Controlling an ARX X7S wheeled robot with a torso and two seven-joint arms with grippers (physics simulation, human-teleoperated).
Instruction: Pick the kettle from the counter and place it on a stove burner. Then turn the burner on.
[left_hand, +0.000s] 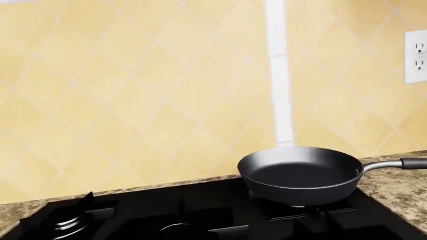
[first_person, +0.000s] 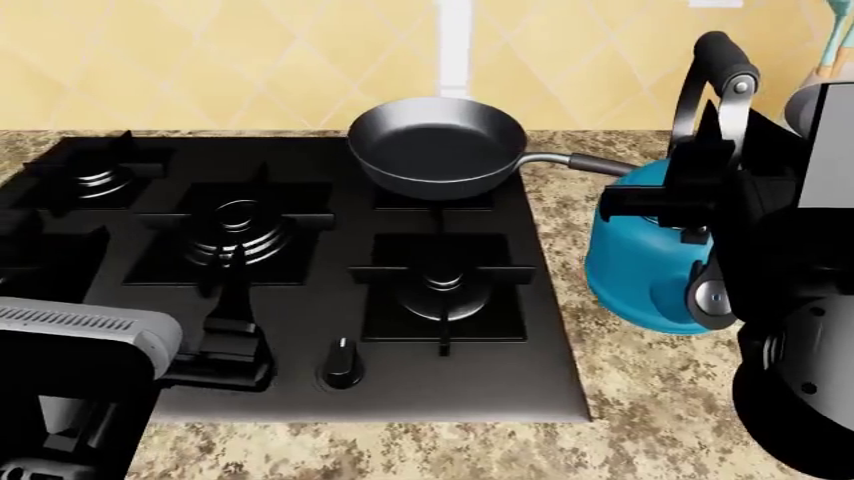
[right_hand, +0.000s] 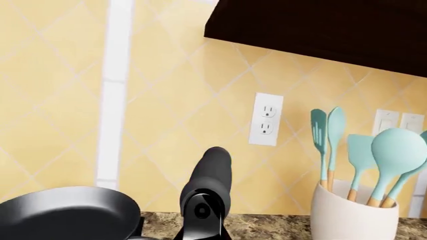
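Right now the kettle (first_person: 643, 268) is held up over the counter (first_person: 641, 390) beside the cooktop (first_person: 160, 280), near the pan (first_person: 438, 148). The right gripper (first_person: 694, 180) grasps its handle.

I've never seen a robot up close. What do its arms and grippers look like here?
Only the head view shows them. The left arm is blocky, light grey with a ribbed strip and black underparts, ending in a glossy black left gripper. The right arm is bulkier, rounded, mostly black with grey panels and round joints; its right gripper is black too. No cables or markings are visible.
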